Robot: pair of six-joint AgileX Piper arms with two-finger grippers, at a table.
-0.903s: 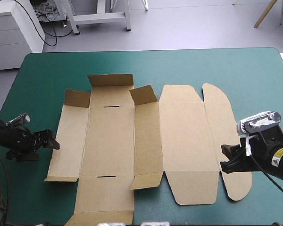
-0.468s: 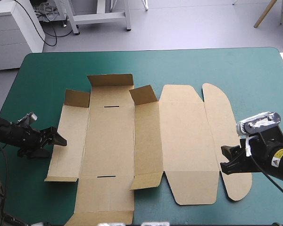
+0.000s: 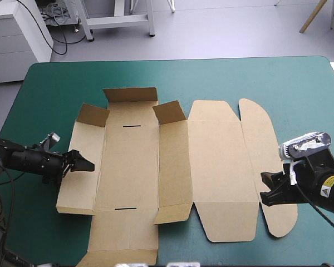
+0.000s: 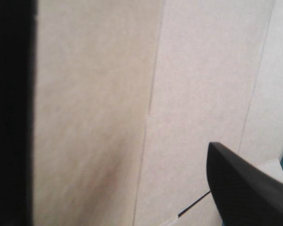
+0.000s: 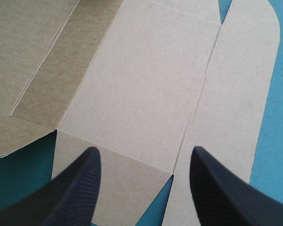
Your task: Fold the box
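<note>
Between the two hands, the box (image 3: 217, 161) is laid flat on the teal-green table (image 3: 267, 72) as a cut sheet of brown board, scored into long panels side by side. Short flaps (image 3: 170, 111) at its far end are turned up; most of the rest is seen lying level. Two thin black slits (image 3: 131, 126) are cut in the wide panel ahead of the left hand (image 3: 82, 161), one toward each end. A rounded panel (image 3: 256, 128) forms the edge nearest the right hand (image 3: 265, 187).

The left hand is held low at the outermost panel on its own side, its tips past the board's edge. From above, only one finger is seen, over the board; whether the board passes between the two cannot be told. In its wrist view only one black finger (image 4: 245, 188) is shown, off to one side, and the other cannot be made out. Pale board fills that view almost wholly, with creases running away from the hand. A dark band (image 4: 9, 113) on the side opposite the finger cannot be identified.

The right hand is held half open and empty above the box's near corner on its side. Ahead of it, between its fingers, the crease joining the rounded panel to its neighbour is seen, with a notch of table just under the gap. In the high view the near part of the rounded panel is partly covered by this hand.
</note>
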